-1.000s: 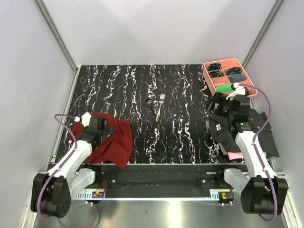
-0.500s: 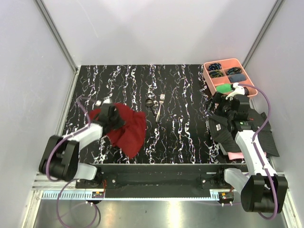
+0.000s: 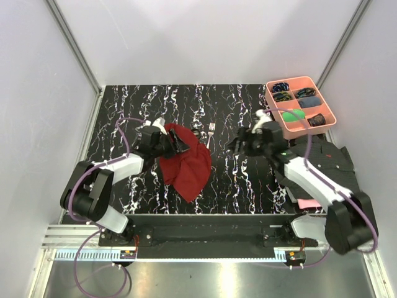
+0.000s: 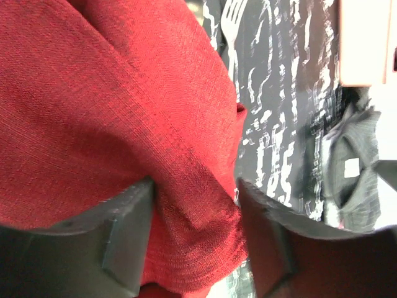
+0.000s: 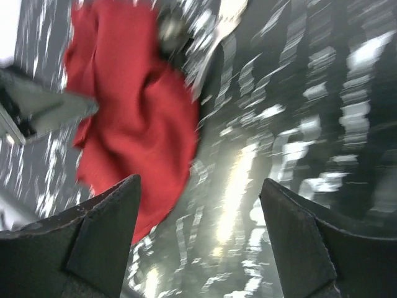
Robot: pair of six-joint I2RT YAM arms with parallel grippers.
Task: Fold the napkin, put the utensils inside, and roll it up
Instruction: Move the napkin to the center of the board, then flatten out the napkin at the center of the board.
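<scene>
The maroon napkin (image 3: 188, 164) hangs crumpled from my left gripper (image 3: 178, 141), which is shut on a bunch of it just left of the table's middle. It fills the left wrist view (image 4: 111, 105), pinched between the fingers of that gripper (image 4: 193, 189). The silver fork (image 3: 210, 131) lies just right of the napkin's top edge; its tines show in the left wrist view (image 4: 232, 18). The spoon (image 3: 197, 132) is mostly covered by the cloth. My right gripper (image 3: 238, 145) is open and empty, right of the fork. Its blurred view shows the napkin (image 5: 130, 136) and the fork (image 5: 218, 28) ahead of the gripper (image 5: 198, 230).
A pink compartment tray (image 3: 330, 109) with small items stands at the back right. A dark striped shirt (image 3: 332, 162) and a pink cloth (image 3: 305, 203) lie at the right edge, under my right arm.
My left gripper has carried the napkin from the near left corner rightward toward the utensils. My right arm has swung left from above the shirt to the table's middle.
</scene>
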